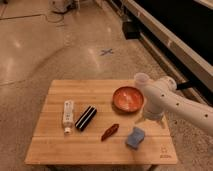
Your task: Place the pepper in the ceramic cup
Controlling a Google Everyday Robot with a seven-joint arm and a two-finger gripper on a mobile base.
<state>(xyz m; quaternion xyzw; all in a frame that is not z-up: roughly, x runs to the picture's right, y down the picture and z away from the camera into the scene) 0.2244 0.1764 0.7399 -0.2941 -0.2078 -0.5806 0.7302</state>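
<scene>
Dark red pepper (110,132) lies loose on the table (55,150), near the bowl's (128,98) front-left. We judge it light, smooth, slightly yielding: grasp mid-body. Gripper (150,121), by the bowl's front-right, open, empty.

From my seat the arm (185,107) runs off the right edge of my view; it covers the lower part of the ceramic cup (141,78) and the right rim of the orange bowl (127,98). The gripper (151,121) hangs under the wrist between that bowl and the blue block (135,137), fingers spread; I cannot tell whether their tips touch the table (60,145), whose legs the bottom edge cuts off. The print on the white bottle (67,114) and the mark (163,151) at the near right corner are too small for me to read.
</scene>
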